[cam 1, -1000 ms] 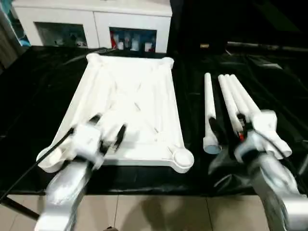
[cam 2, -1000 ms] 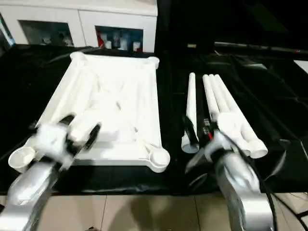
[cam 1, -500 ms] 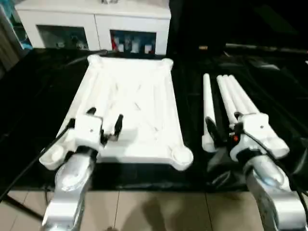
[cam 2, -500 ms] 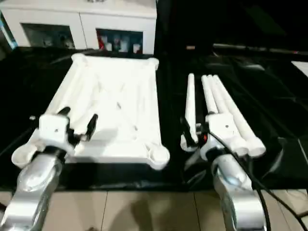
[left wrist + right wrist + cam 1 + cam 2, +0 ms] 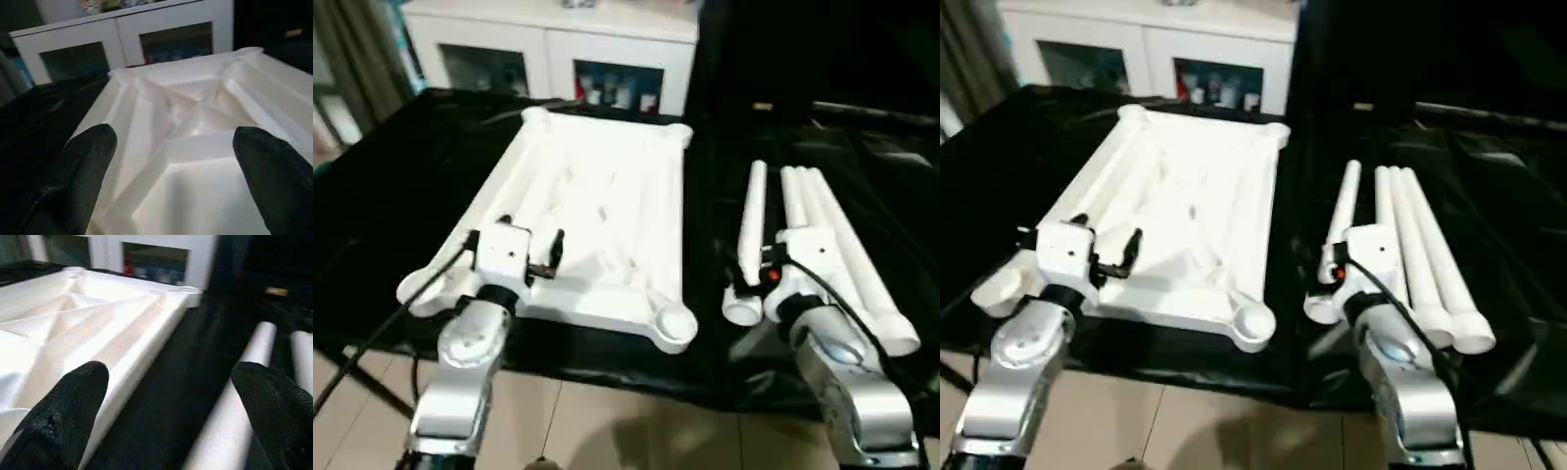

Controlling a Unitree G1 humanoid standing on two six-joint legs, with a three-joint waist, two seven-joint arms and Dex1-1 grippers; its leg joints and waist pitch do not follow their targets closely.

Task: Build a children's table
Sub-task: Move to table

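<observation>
The white table top (image 5: 597, 225) lies underside up on the black-covered bench (image 5: 391, 196), its ribs showing and a round socket at each corner — the near right socket (image 5: 675, 323) sits close to the bench's near edge. To its right, apart from it, four white legs (image 5: 822, 245) lie side by side, running from near to far; the leftmost leg (image 5: 749, 240) lies slightly apart from the other three. The left hand (image 5: 529, 247) hovers over the near left part of the top, fingers spread wide, grasping nothing. The right hand (image 5: 1317, 269) hangs above the legs' near ends — also released and empty. A white cabinet (image 5: 558, 49) stands beyond the bench.
</observation>
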